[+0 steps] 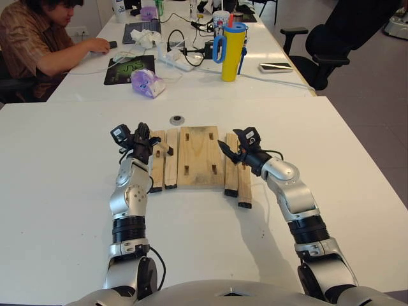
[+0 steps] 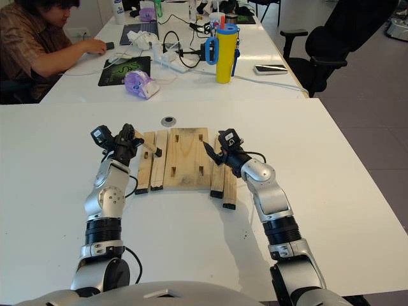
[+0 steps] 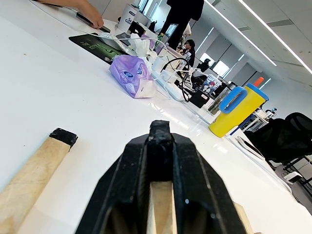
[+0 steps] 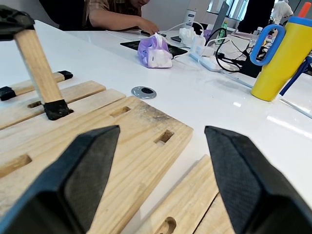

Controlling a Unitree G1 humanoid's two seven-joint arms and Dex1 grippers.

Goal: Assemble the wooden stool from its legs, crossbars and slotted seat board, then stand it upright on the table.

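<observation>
left end effector (image 1: 141,136) pinches a tilted bar (image 4: 39,66); right end effector (image 4: 161,130) is spread over the right legs on the worktop (image 1: 57,178).

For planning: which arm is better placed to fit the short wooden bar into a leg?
Probably left: its jaws are shut on the short black-tipped wooden bar, its tip on a wooden leg; the right jaws are open, empty.

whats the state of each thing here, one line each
left gripper: shut on crossbar
crossbar: held tilted, black end down
right gripper: open, over the right legs
seat board: lying flat, slots empty
left legs: lying flat
right legs: lying flat
</observation>
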